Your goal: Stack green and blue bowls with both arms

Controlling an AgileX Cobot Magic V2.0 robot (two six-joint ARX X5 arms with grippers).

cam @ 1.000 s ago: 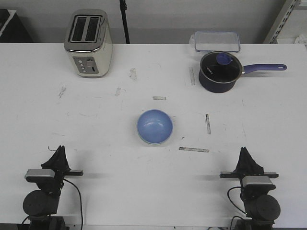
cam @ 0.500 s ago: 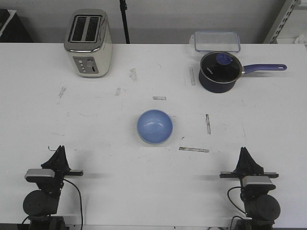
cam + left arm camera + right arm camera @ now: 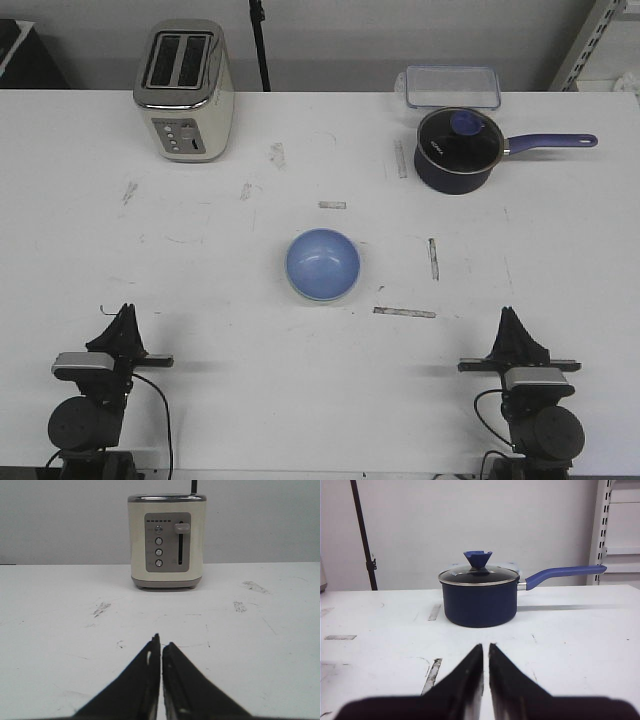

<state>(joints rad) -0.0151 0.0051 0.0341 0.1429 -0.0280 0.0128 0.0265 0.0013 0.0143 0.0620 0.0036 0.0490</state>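
Left gripper [image 3: 122, 318] parked at the near left table [image 3: 220, 380] edge, jaws closed to a slit on nothing, facing the toaster [image 3: 185, 90] at far left. Blue bowl [image 3: 323, 265] upright at table centre, well apart from both grippers (whether the green bowl sits under it cannot be told). Right gripper [image 3: 512, 320] at the near right edge, jaws likewise closed and empty, facing the lidded saucepan [image 3: 458, 150] at far right.

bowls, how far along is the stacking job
Possibly done: only one blue bowl shows mid-table, a pale rim under it, perhaps the green bowl, though no green is clearly seen. Nothing is in hand: the left gripper and right gripper are shut and empty, at the near edge. If the green bowl is elsewhere, stacking remains.
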